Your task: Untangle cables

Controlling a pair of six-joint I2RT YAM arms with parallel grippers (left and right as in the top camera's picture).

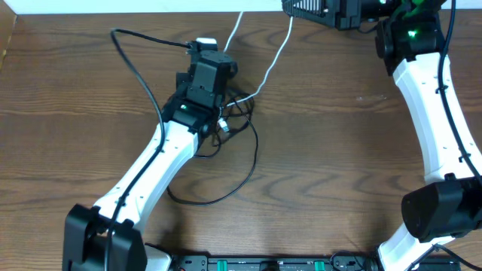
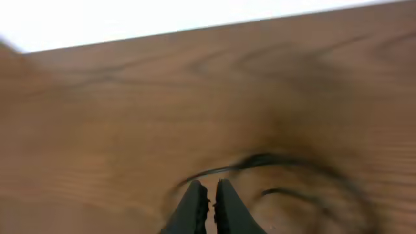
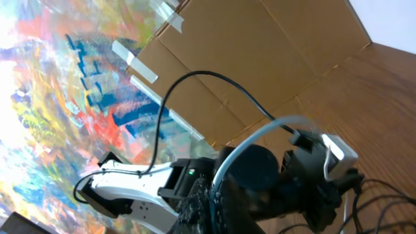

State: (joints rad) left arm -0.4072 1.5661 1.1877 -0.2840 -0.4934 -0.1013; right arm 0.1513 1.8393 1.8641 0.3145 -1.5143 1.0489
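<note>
Left tool (image 2: 208,190) and right tool (image 3: 209,207) are both closed; dragging the left through the cables (image 1: 235,120), upper centre, may tighten the tangle.

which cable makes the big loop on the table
The black cable; it curls wide beside the left arm, while the white cable heads toward the far edge.

Table (image 1: 339,150) open right of ctr; cables (image 1: 254,150) + left arm (image 1: 162,158) crowd ctr-left.

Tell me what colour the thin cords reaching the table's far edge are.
Those cords are white; the overhead view shows them best.
</note>
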